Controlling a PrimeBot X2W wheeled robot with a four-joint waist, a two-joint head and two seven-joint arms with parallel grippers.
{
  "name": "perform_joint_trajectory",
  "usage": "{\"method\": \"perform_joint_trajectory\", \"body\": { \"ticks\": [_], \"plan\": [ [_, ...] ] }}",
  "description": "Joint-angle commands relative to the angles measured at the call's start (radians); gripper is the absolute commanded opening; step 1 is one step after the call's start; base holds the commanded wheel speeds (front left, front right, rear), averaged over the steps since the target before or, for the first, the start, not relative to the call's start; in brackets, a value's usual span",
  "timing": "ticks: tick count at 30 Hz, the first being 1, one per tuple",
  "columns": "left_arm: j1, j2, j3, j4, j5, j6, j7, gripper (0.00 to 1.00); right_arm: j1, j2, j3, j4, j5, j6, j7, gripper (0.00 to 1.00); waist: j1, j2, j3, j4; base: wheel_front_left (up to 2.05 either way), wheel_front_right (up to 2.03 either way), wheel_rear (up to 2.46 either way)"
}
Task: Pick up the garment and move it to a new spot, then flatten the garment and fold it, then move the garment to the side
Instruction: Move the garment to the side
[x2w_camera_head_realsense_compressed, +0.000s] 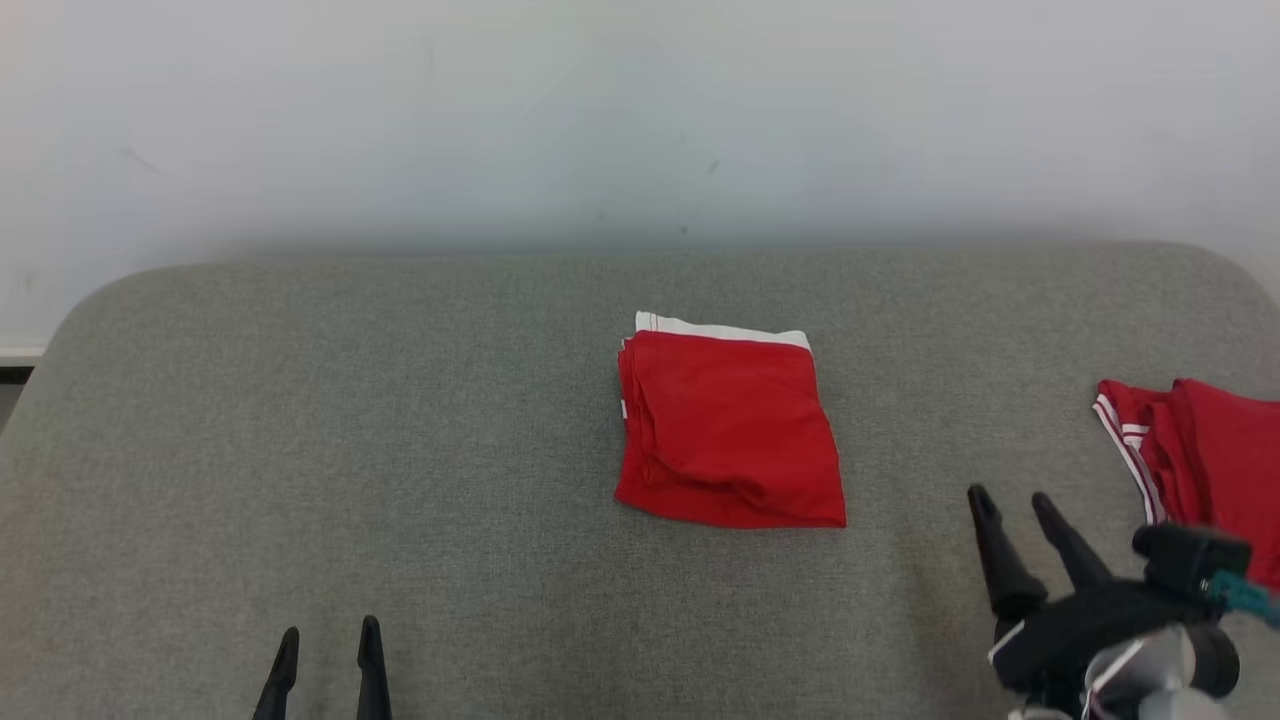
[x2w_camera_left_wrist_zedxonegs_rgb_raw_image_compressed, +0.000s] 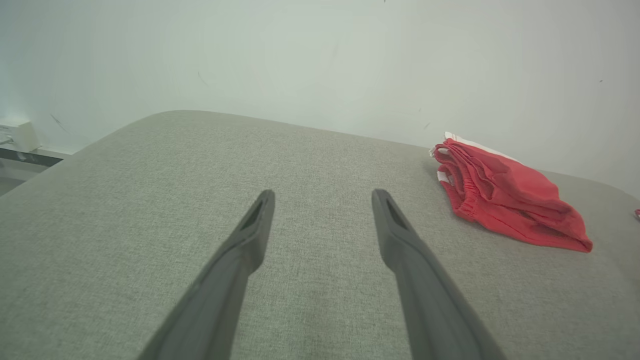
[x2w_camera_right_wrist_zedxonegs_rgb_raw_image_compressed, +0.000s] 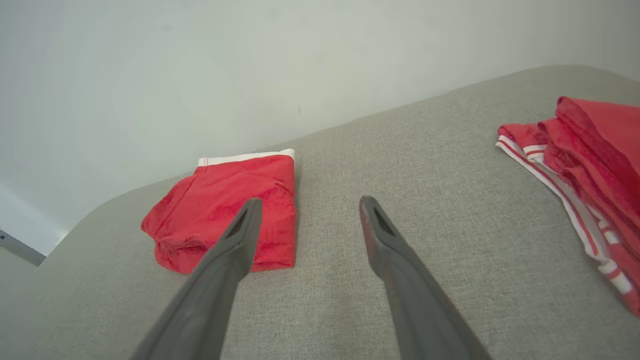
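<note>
A red garment (x2w_camera_head_realsense_compressed: 728, 428) with a white waistband lies folded into a square at the middle of the grey padded surface (x2w_camera_head_realsense_compressed: 400, 400). The left wrist view has this garment (x2w_camera_left_wrist_zedxonegs_rgb_raw_image_compressed: 505, 192) at the right, and the right wrist view has the same garment (x2w_camera_right_wrist_zedxonegs_rgb_raw_image_compressed: 225, 212) at the left, partly behind a finger. My left gripper (x2w_camera_head_realsense_compressed: 328, 640) stands open at the lower left, far from the cloth. Low on the right, my right gripper (x2w_camera_head_realsense_compressed: 1012, 503) is open too, a short way right of the garment's near corner, with nothing between its fingers (x2w_camera_right_wrist_zedxonegs_rgb_raw_image_compressed: 235, 240).
Another red garment (x2w_camera_head_realsense_compressed: 1200, 460) with white stripes lies folded at the surface's right edge, just behind my right gripper; the right wrist view has it (x2w_camera_right_wrist_zedxonegs_rgb_raw_image_compressed: 585, 165) at the right. A pale wall (x2w_camera_head_realsense_compressed: 640, 120) runs behind the surface.
</note>
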Motion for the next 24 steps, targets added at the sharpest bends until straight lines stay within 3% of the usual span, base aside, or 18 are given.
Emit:
{"method": "perform_joint_trajectory", "body": {
  "ticks": [1,5,14,18,24],
  "plan": [
    [-0.019,0.000,-0.004,-0.008,-0.014,0.002,-0.003,1.00,-0.055,-0.002,-0.027,0.007,0.018,-0.003,0.066,1.00,0.0000,0.0000,0.035,0.017,0.00,0.00,0.00],
    [-0.048,0.000,-0.013,-0.026,-0.026,0.012,-0.003,1.00,-0.229,0.015,-0.092,0.025,0.018,-0.003,0.260,1.00,0.0000,0.0000,0.104,0.042,0.00,0.00,0.00],
    [-0.120,0.000,-0.049,-0.021,-0.053,0.020,-0.003,1.00,-0.510,0.052,-0.196,0.143,-0.167,-0.003,0.632,1.00,0.0000,0.0000,0.243,0.127,0.00,0.00,0.00],
    [-0.143,0.000,-0.062,-0.023,-0.064,0.023,-0.003,1.00,-0.557,0.063,-0.208,0.177,-0.243,-0.003,0.721,1.00,0.0000,0.0000,0.286,0.162,0.00,0.00,0.00],
    [-0.170,0.000,-0.077,-0.021,-0.077,0.022,-0.003,1.00,-0.579,0.071,-0.224,0.218,-0.263,-0.003,0.755,1.00,0.0000,0.0000,0.324,0.198,0.00,0.00,0.00]
  ]
}}
